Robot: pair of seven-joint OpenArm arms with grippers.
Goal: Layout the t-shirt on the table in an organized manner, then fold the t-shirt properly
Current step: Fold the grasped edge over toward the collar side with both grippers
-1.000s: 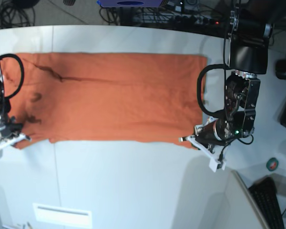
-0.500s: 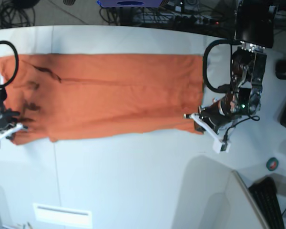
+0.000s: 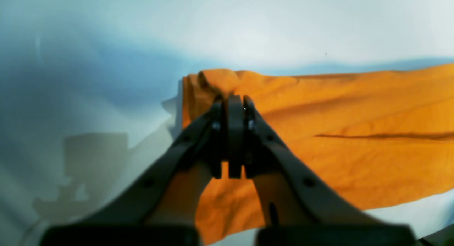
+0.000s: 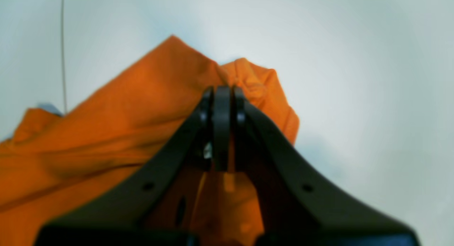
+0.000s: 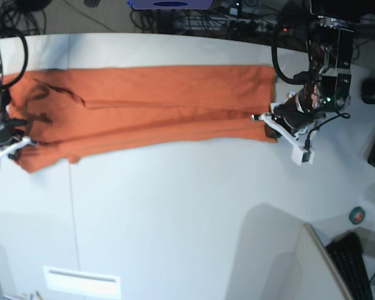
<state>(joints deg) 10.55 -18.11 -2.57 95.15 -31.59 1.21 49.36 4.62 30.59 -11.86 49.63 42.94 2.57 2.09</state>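
Clearly both sets of jaws are clamped tight on cloth. Left gripper [image 3: 230, 98], centre of the left wrist view: jaws pressed together w/ a bunched orange corner pinched at the tips. Right gripper [image 4: 221, 91], centre of the right wrist view: same, jaws closed on a puckered corner, fabric peaking up around the tips.

Outward: the shirt [image 5: 144, 106] is a long orange band across the upper half of the base view, stretched between the two arms, lower edge pulled up towards the top so it looks folded lengthwise. Left gripper [image 5: 269, 122] holds the right-end lower corner, right gripper [image 5: 12, 140] the left-end lower corner. Some creases near the left end. Rest of it lies on the table [image 5: 175, 219], which is bare white below.

Handling, my read: light, soft, limp stuff, no stiffness, so it sags and wrinkles wherever not tensioned. Not fragile, prob. slides easily on the smooth top. Best holds are corners/hem edges, both ends together, keeping tension even, else one side drags or the fold skews.

Containers: none in view.
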